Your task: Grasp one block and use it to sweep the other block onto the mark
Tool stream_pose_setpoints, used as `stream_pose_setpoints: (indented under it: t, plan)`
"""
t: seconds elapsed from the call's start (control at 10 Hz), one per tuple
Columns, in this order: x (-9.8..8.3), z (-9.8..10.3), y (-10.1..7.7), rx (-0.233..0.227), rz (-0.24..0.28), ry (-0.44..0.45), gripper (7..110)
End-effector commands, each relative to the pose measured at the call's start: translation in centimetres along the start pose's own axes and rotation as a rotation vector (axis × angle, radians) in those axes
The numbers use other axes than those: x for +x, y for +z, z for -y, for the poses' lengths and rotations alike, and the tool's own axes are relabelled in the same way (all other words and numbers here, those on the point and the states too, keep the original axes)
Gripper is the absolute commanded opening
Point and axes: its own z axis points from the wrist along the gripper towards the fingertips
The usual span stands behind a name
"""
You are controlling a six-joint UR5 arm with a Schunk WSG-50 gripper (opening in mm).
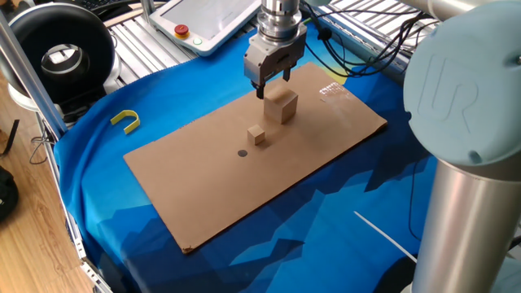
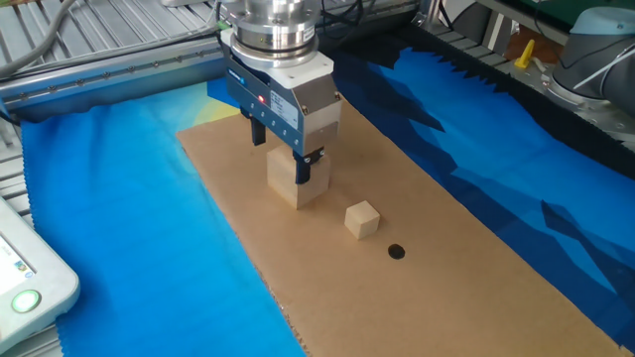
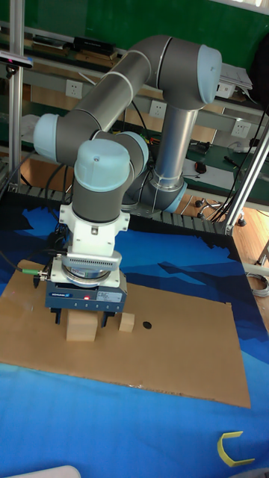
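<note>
Large cube under jaws, small cube between it and dot, all on board

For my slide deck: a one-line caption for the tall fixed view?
Open two-finger gripper straddles the larger light-brown wooden cube, the tiny tan cube and dark round dot alongside.
</note>
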Motion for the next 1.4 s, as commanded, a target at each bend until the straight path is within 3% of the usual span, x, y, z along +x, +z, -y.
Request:
stream_pose_setpoints:
  t: [0.0, 0.4, 0.7, 0.8, 1.3]
  plan:
    - [-0.1, -0.1, 0.2, -0.014, 0.007, -0.029, 66]
    - [0.6, -1.0, 0.8, -0.051, 0.006, 0.000, 66]
    - [1.2, -0.8, 0.8, -0.046, -0.012, 0.035, 66]
    - [1.1, -0.5, 1.0, -0.037, -0.012, 0.041, 44]
    - [1.0, -0.4, 1.3, -0.029, -0.011, 0.042, 44]
